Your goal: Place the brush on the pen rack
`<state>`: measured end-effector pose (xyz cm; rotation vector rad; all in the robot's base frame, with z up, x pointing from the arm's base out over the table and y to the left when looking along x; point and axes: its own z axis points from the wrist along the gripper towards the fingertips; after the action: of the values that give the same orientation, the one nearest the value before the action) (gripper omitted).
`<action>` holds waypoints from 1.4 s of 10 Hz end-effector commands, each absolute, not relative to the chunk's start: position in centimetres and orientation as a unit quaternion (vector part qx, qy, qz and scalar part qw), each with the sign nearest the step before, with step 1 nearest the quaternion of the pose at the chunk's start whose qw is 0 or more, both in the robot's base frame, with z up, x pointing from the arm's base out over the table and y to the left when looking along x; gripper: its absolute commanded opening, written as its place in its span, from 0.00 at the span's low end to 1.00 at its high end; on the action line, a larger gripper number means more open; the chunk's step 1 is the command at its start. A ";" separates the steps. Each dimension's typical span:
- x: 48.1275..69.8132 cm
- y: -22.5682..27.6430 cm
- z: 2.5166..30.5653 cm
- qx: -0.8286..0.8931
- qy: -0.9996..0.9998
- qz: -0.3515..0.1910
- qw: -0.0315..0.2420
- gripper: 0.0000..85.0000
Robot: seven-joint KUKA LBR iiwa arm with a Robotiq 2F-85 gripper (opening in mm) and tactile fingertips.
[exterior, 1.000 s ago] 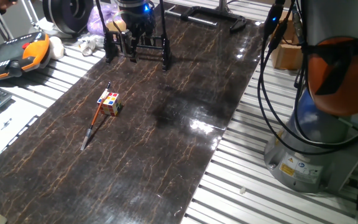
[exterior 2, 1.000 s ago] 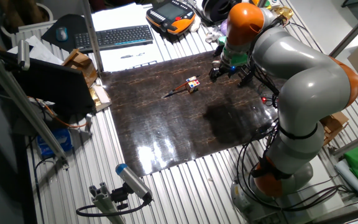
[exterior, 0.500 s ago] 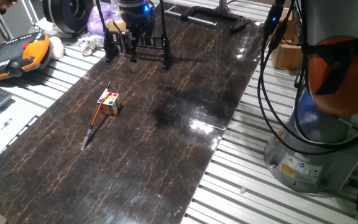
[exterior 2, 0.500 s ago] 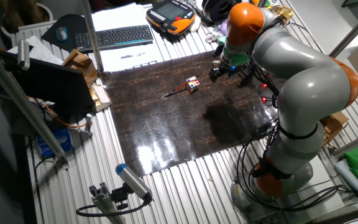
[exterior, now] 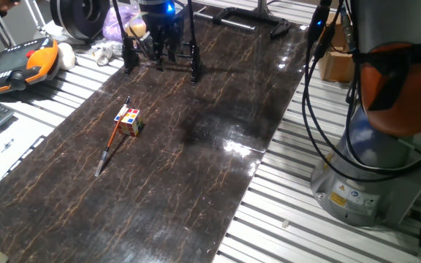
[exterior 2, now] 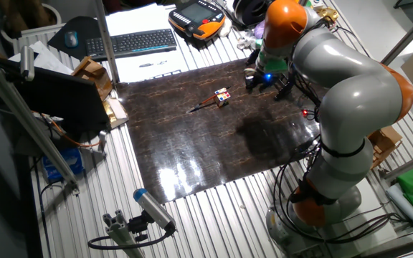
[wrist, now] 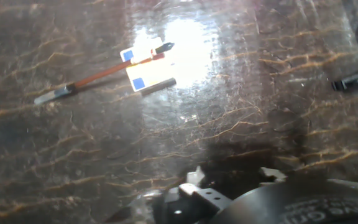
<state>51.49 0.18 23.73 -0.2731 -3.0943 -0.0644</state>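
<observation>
Brush and cube are seen together on the dark marbled tabletop (exterior: 196,168): the long thin orange-brown brush (exterior: 113,138) with dark end and pale grey tip leans aslant, its upper part resting on top of the small multicoloured puzzle cube (exterior: 129,121). The tall black pen rack (exterior: 168,55) stands at the far end, well apart from the brush. The two-finger gripper (exterior: 161,45) is held over the rack; its fingers are half open; whether they are moving cannot be told. Nothing is carried.
</observation>
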 end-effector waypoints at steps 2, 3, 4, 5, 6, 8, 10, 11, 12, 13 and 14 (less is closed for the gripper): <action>51.6 0.2 23.6 -0.089 -0.996 -0.022 0.016 0.01; 51.6 0.3 23.5 -0.088 -0.996 -0.021 0.015 0.01; 51.7 0.4 23.3 -0.085 -0.996 -0.020 0.014 0.01; 51.9 0.6 23.0 -0.081 -0.997 -0.018 0.011 0.01; 52.1 1.0 22.4 -0.081 -0.997 -0.018 0.011 0.01; 52.2 1.9 21.3 -0.088 -0.996 -0.019 0.009 0.01; 52.3 3.0 19.8 -0.098 -0.995 -0.024 0.004 0.01; 52.4 3.4 19.1 -0.100 -0.995 -0.024 0.001 0.01; 52.6 3.6 18.5 -0.102 -0.994 -0.024 0.000 0.01; 52.7 3.8 18.2 -0.105 -0.994 -0.024 -0.001 0.01; 52.9 4.1 18.0 -0.111 -0.994 -0.018 0.000 0.01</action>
<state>52.93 4.08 18.03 -0.3493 -3.1213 -0.0565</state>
